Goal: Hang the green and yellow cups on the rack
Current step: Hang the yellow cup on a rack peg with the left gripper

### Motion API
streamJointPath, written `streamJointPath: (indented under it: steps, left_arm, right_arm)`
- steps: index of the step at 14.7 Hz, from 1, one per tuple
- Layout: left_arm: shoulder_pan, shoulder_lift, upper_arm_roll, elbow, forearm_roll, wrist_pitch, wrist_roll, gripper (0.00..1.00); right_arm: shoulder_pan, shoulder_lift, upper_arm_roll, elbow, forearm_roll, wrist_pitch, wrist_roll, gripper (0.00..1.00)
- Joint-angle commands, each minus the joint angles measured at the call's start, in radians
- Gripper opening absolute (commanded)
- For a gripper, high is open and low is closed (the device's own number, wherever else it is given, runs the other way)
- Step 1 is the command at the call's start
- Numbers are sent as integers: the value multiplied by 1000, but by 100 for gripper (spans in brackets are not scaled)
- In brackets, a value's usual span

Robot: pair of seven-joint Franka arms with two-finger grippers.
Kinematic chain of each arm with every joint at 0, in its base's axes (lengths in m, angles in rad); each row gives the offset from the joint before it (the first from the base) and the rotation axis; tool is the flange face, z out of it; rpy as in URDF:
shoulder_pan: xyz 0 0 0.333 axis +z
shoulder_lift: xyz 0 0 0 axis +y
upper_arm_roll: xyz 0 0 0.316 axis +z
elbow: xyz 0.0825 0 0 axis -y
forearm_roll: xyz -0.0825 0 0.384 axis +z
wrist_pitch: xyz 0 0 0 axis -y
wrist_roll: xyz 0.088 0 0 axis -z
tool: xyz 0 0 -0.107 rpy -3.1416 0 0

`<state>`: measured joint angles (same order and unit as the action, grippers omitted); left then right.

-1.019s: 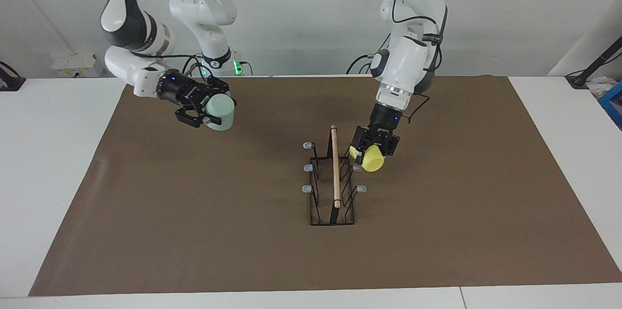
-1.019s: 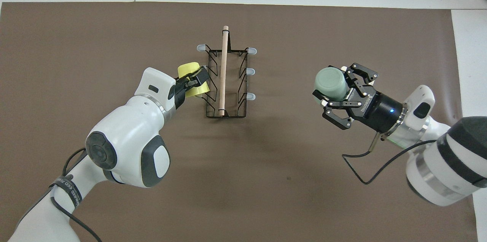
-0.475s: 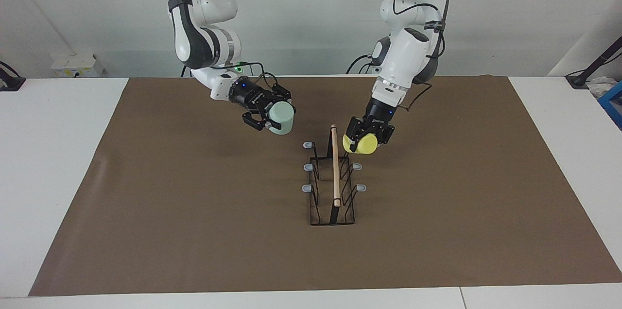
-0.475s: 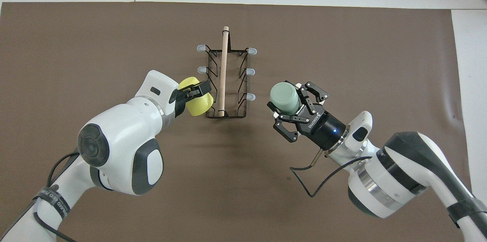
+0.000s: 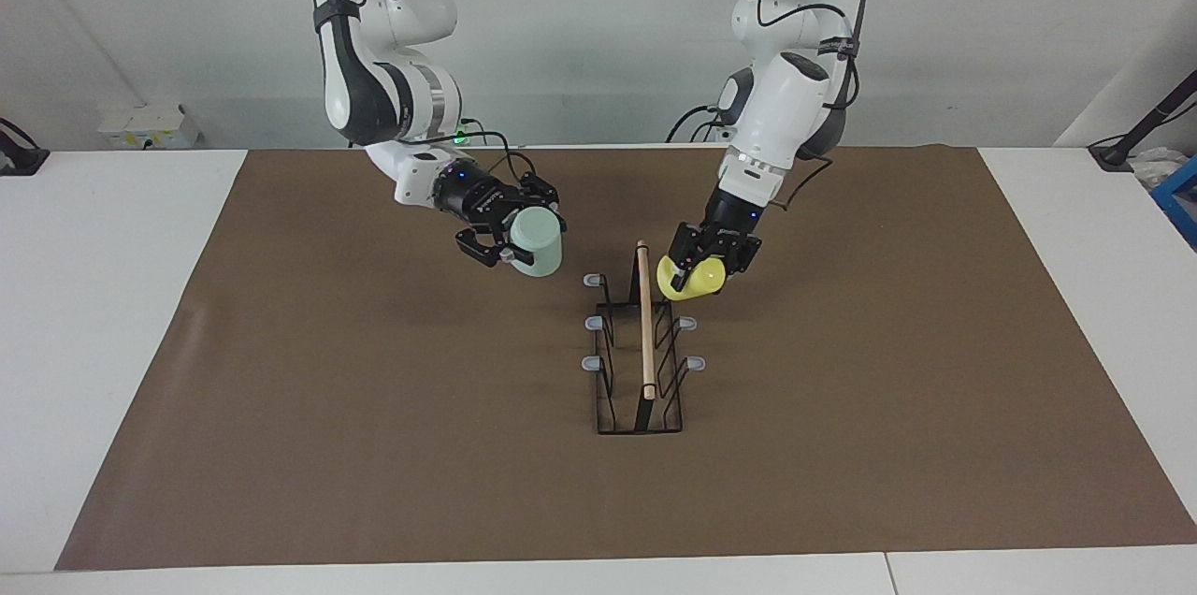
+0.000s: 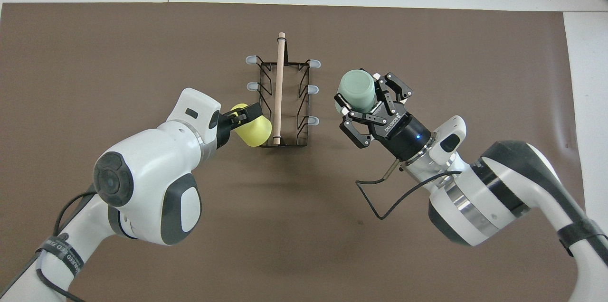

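The rack stands mid-table, its wooden rod pointing away from the robots; it also shows in the overhead view. My left gripper is releasing the yellow cup, tilted against the rack's left-arm side. The cup hides the prong nearest the robots there, also in the overhead view. My right gripper is shut on the green cup, closed end up, in the air beside the rack's right-arm side. The left gripper and right gripper flank the rack.
A brown mat covers most of the white table. Five grey-tipped prongs show, such as one on the right arm's side. A loose cable hangs under the right wrist.
My right gripper carried the green cup in from the right arm's end to beside the rack. My left gripper drew the yellow cup along the rack toward the robots and tilted it inward.
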<state>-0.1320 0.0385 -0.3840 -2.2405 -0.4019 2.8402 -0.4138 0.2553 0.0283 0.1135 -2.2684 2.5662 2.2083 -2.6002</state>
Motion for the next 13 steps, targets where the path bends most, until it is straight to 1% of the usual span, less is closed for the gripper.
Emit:
streamJointPath:
  steps: [1,4,6,8,11,12,13]
  left_arm:
    - [6,-28,-1,-11,15,-27,-28,100]
    - [11,-20,4,13,17,-39,-13,100]
    - [25,-12,10,68,21,-123,-2,100]
    - [55,-15,22,116,44,-249,88,100]
    - [57,-20,109,186,83,-405,222,100]
    - [58,-22,137,203,112,-444,255,100]
    - [58,-26,169,215,153,-476,283,100]
  right_arm:
    - [44,59,6,21,144,-34,-102,0]
    - [53,123,8,18,184,-126,-136,0]
    - [53,201,8,21,201,-237,-176,0]
    - [67,217,6,15,209,-246,-189,0]
    - [81,216,6,15,210,-230,-198,0]
    - [81,217,6,13,210,-225,-204,0]
    - [81,235,6,15,213,-240,-224,0]
